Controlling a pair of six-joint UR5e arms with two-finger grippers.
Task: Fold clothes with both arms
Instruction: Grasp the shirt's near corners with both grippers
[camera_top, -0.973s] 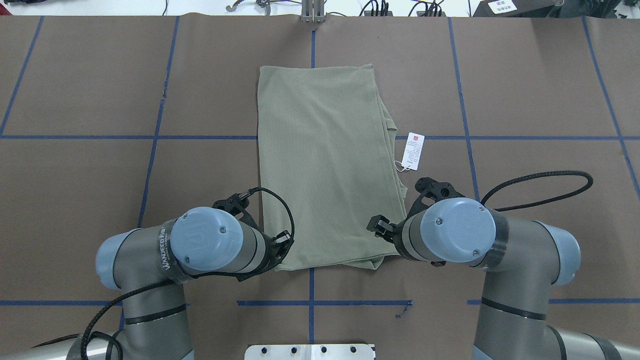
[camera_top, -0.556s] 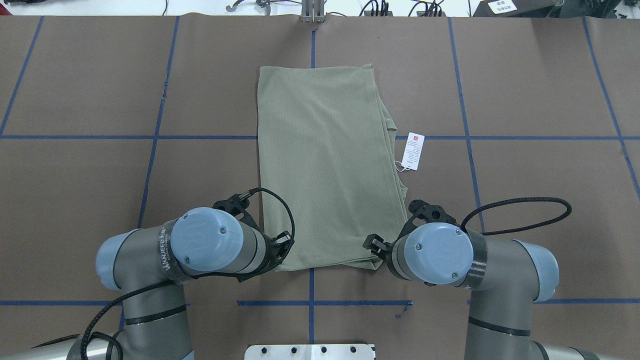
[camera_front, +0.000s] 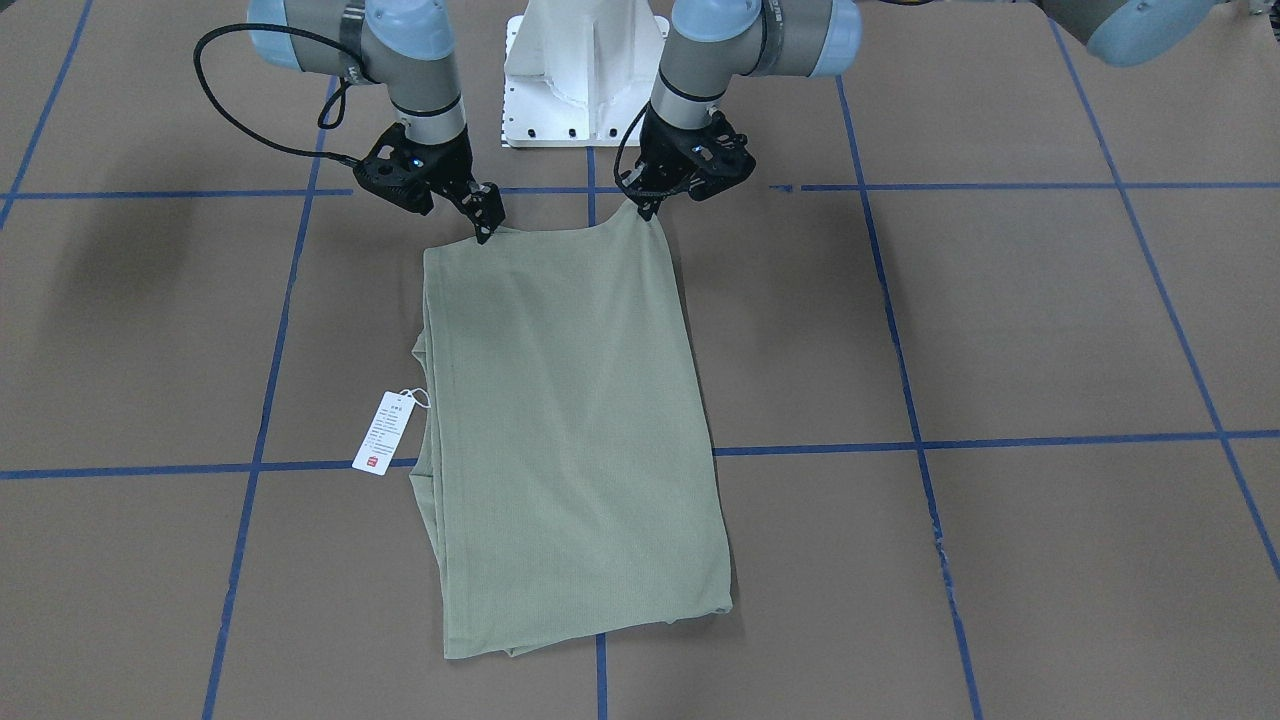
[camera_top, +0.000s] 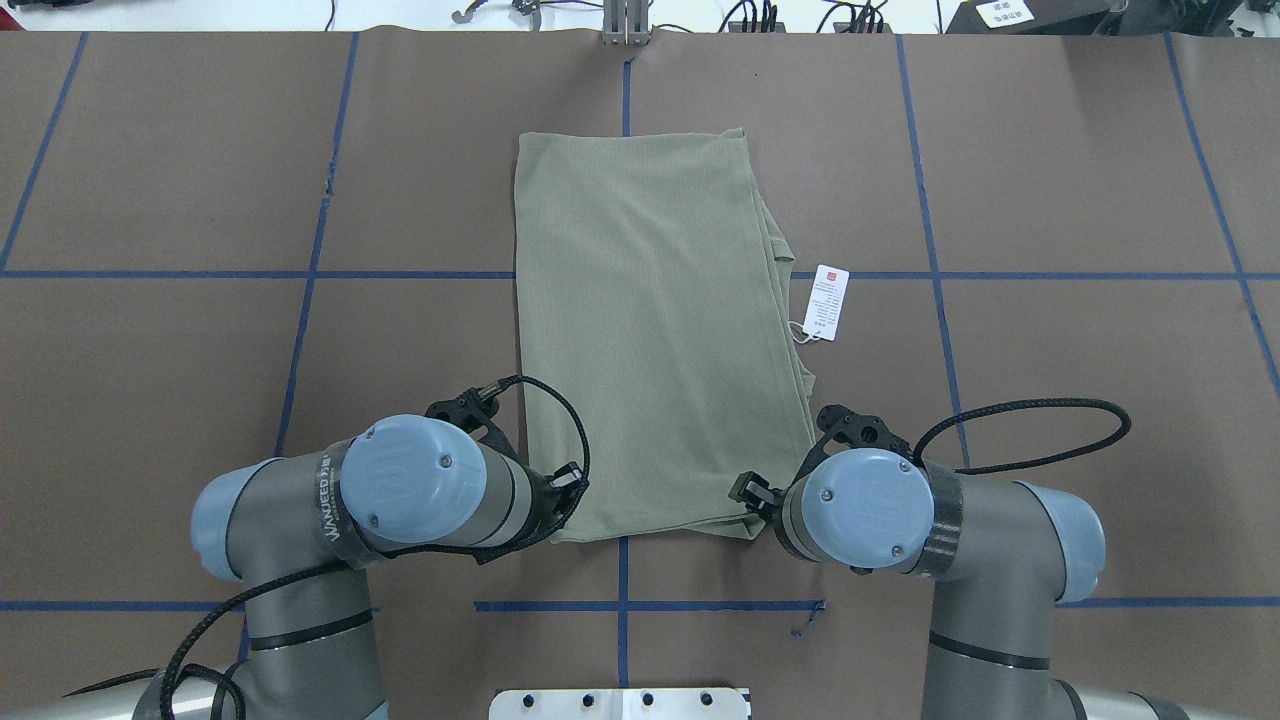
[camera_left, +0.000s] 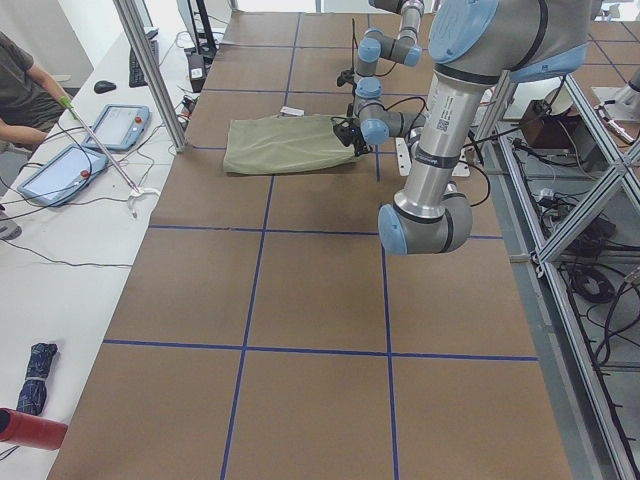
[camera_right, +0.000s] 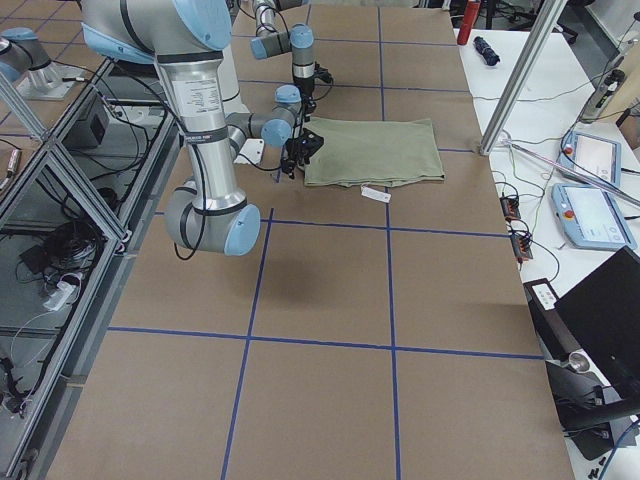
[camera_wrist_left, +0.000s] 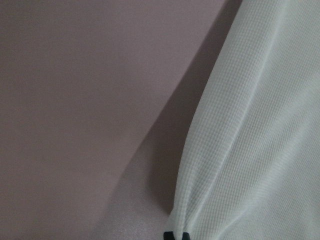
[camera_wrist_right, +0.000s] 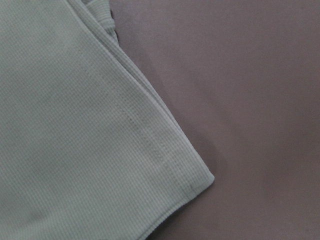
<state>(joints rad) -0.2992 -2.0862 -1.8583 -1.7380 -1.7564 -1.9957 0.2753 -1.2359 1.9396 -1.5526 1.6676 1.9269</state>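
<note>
The pale sage-green shirt (camera_top: 650, 330) lies folded into a long rectangle on the brown table, also in the front view (camera_front: 570, 420). Its white hang tag (camera_top: 826, 302) sticks out on the right side. My left gripper (camera_front: 645, 207) is shut on the shirt's near left corner, which is pulled up slightly; the left wrist view shows cloth (camera_wrist_left: 260, 150) bunched at the fingertips (camera_wrist_left: 169, 234). My right gripper (camera_front: 485, 225) is at the near right corner and looks open. The right wrist view shows that corner (camera_wrist_right: 200, 175) lying flat, ungripped, with no fingers in view.
Blue tape lines (camera_top: 310, 275) cross the brown table cover. The white pedestal base (camera_front: 585, 70) stands behind the shirt's near edge. A black cable (camera_top: 1040, 420) loops out from the right wrist. Operator desks with tablets (camera_left: 120, 125) lie beyond the table's far edge.
My right arm has moved down and toward the robot's side, bringing its gripper from the shirt's right edge to the near right corner. The left arm and the shirt have not moved.
</note>
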